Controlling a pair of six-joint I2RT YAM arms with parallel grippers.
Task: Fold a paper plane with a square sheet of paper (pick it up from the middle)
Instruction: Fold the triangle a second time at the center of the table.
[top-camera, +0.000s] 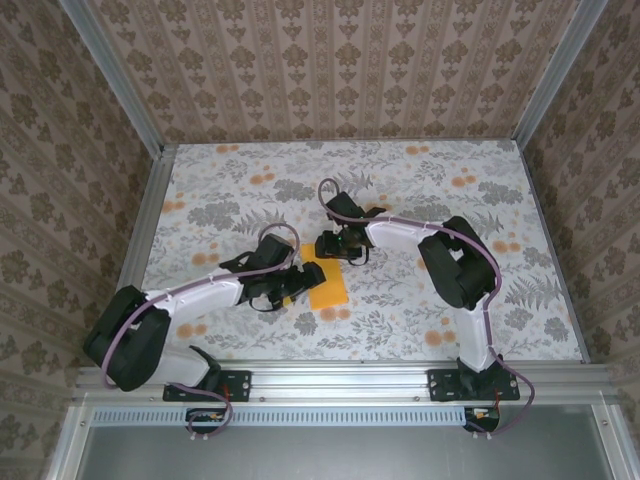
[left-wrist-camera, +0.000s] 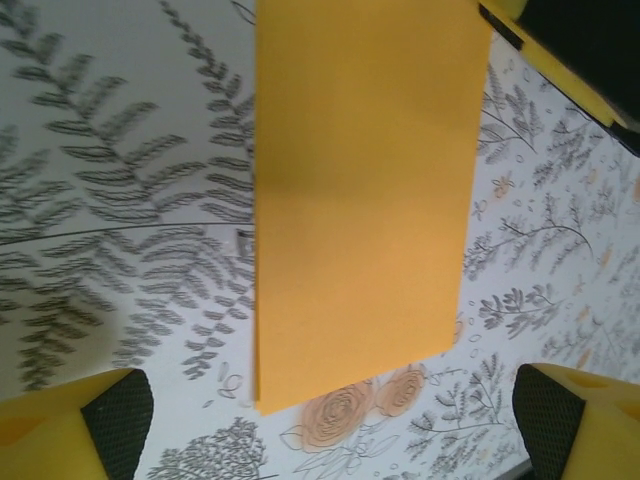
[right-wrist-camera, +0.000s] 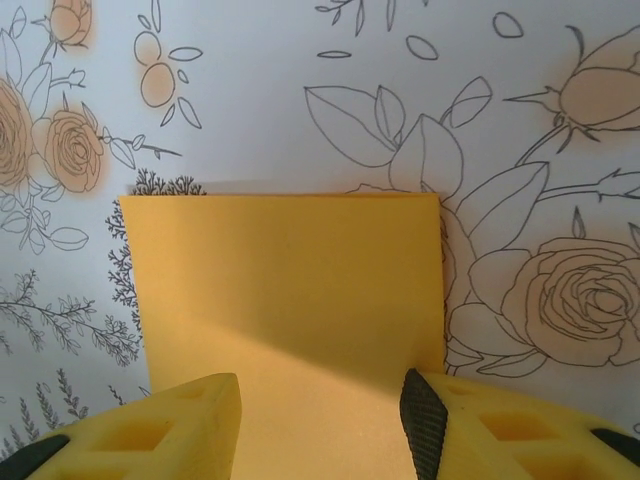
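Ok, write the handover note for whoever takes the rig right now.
Left gripper: wide open, low over the table. One end of the square sheet of paper lies between its fingers, not held.
Right gripper: partly open, fingers over the sheet; no grip visible.
Paper: flat on the table between both grippers. It looks oblong, so perhaps folded once.
Done: at most a first fold.
Left: the nose and wing folds.

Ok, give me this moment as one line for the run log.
orange paper sheet: flat on floral table | left tool: open, at one end | right tool: open, over opposite end
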